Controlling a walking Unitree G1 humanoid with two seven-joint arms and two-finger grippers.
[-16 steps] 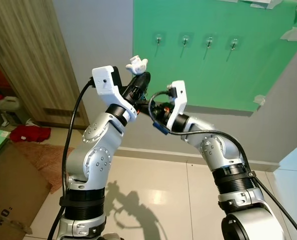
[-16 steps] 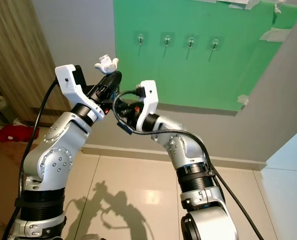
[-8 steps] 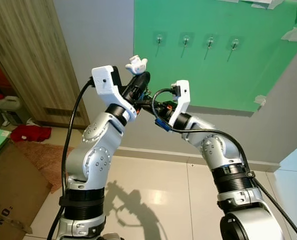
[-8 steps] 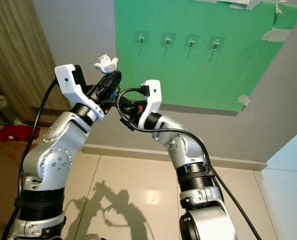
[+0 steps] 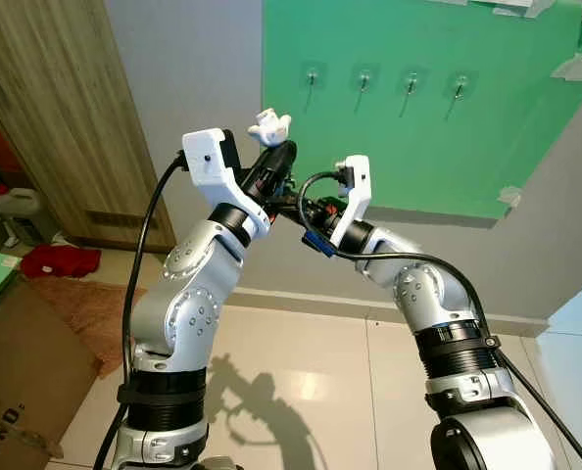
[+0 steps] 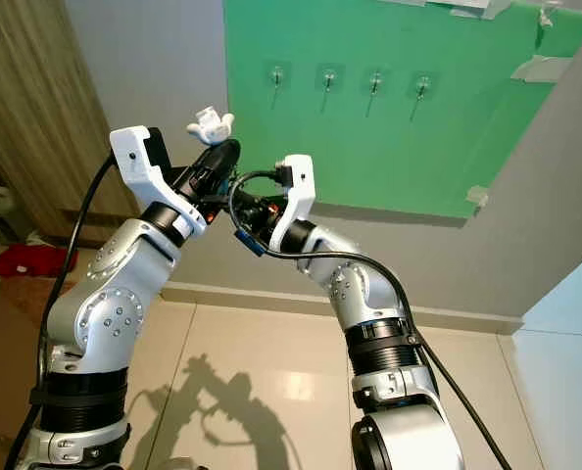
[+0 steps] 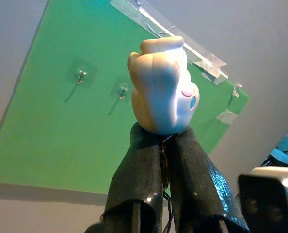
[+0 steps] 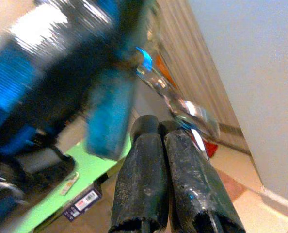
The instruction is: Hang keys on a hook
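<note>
Green board on the grey wall carries 4 small clear hooks along its upper edge. Left gripper clenches the white figurine keychain below them; right gripper, fingers pressed together, touches its metal ring.

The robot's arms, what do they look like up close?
Both arms are silver metal with rounded, bolt-dotted joints and black ribbed rings. The left arm and right arm each carry a white boxy wrist housing and a loose black cable. The left gripper and right gripper have long, glossy black fingers.
</note>
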